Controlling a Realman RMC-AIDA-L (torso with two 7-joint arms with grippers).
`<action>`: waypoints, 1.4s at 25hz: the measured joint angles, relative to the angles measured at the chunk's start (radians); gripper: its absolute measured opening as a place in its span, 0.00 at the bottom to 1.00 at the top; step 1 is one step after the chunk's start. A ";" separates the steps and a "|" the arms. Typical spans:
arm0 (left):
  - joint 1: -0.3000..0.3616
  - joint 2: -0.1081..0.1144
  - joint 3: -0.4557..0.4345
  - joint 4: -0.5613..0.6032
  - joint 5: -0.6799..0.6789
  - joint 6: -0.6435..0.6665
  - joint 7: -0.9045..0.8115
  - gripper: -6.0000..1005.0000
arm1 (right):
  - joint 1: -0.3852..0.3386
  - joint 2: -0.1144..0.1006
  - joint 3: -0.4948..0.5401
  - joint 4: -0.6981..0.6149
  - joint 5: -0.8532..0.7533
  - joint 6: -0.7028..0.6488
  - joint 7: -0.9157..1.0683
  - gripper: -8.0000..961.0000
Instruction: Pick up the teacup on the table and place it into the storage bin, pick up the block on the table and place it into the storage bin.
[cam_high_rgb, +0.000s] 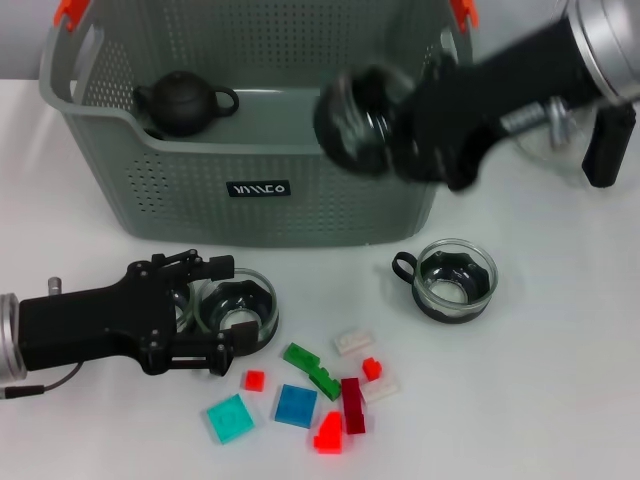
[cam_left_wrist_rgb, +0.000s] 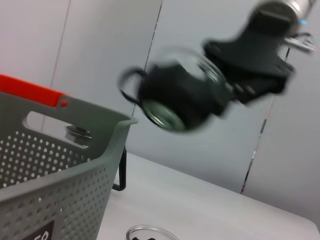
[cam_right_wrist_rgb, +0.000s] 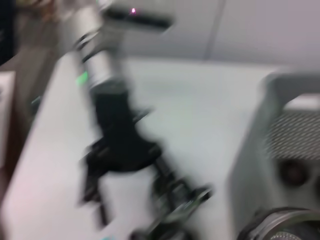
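Observation:
My right gripper (cam_high_rgb: 392, 128) is shut on a glass teacup (cam_high_rgb: 352, 118) with a black base, held in the air over the right end of the storage bin (cam_high_rgb: 200, 150). In the left wrist view the same teacup (cam_left_wrist_rgb: 177, 97) hangs tilted above the bin's rim (cam_left_wrist_rgb: 107, 122). A second teacup (cam_high_rgb: 240, 314) stands on the table in front of the bin, with my left gripper (cam_high_rgb: 208, 312) open and both fingers in the air above it. A third teacup (cam_high_rgb: 456, 280) stands to the right. Several blocks lie near the front edge, among them a green block (cam_high_rgb: 312, 368) and a blue block (cam_high_rgb: 296, 405).
A dark teapot (cam_high_rgb: 182, 103) sits inside the bin at its left end. Orange handle clips (cam_high_rgb: 70, 12) mark the bin's top corners. A clear glass item (cam_high_rgb: 545, 135) is partly hidden behind the right arm. Red (cam_high_rgb: 328, 435), cyan (cam_high_rgb: 231, 417) and white (cam_high_rgb: 352, 341) blocks lie close together.

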 joint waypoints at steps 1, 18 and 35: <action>-0.001 0.001 0.000 0.000 0.000 0.002 0.000 0.92 | 0.005 0.002 0.006 0.010 0.003 0.033 0.002 0.07; -0.005 0.004 0.000 0.014 -0.002 0.013 0.005 0.92 | 0.329 -0.066 0.033 0.717 -0.051 0.629 0.013 0.07; -0.013 0.003 0.007 0.007 0.002 0.012 0.007 0.92 | 0.347 -0.046 -0.040 0.948 -0.083 0.883 -0.014 0.07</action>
